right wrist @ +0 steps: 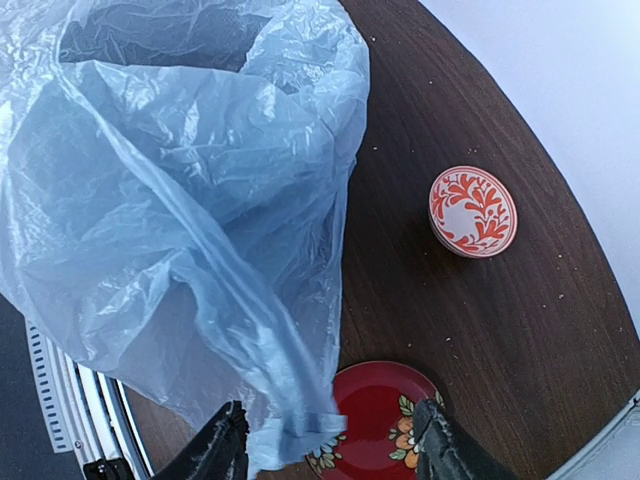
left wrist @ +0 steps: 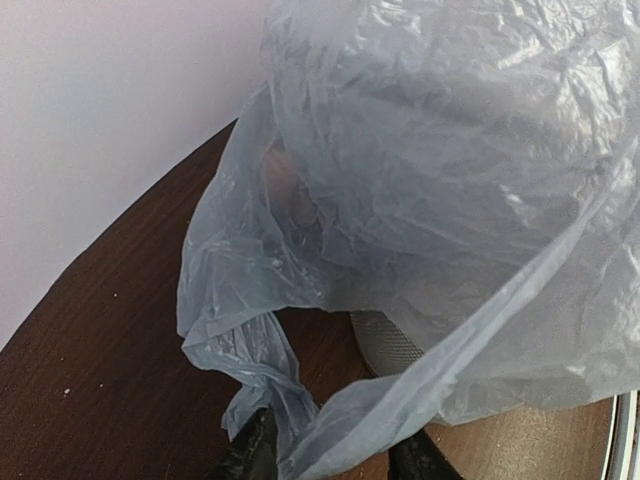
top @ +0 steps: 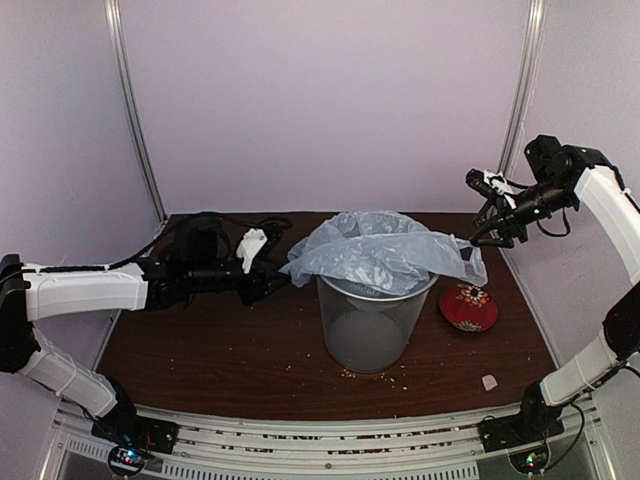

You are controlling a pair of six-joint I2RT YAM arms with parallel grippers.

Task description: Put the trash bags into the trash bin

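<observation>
The left gripper (left wrist: 335,455) sits at the bottom edge of its wrist view. Its dark fingers (left wrist: 252,450) stand apart, and a twisted fold of the trash bag (top: 375,250) runs down between them. The film fills most of the gap, and I cannot tell whether it is pinched or merely lying there. The right gripper (right wrist: 328,452) is plainly open. The bag's hemmed corner hangs between the jaws, against the finger at lower left of that view, with bare gap on the other side, so nothing is clamped.

Seen from overhead, the bag lies crumpled across the top of the trash bin (top: 368,325) at frame centre. It stretches left and right toward the two grippers, and its bulk sits above and outside the rim rather than down inside. To the right of the bin lies a red dish (top: 468,307). The right wrist view also shows a small red-patterned bowl (right wrist: 473,211) at its upper right.

The step in hand looks like taking hold of both edges so the bag can be fed in. To do it well, each side needs a firm bite on bunched film, not on a single slippery layer. Then the grippers should come together over the mouth and go down — not sideways, since the wire bin looks light and a taut pull could tip it or drag it toward the dish.
</observation>
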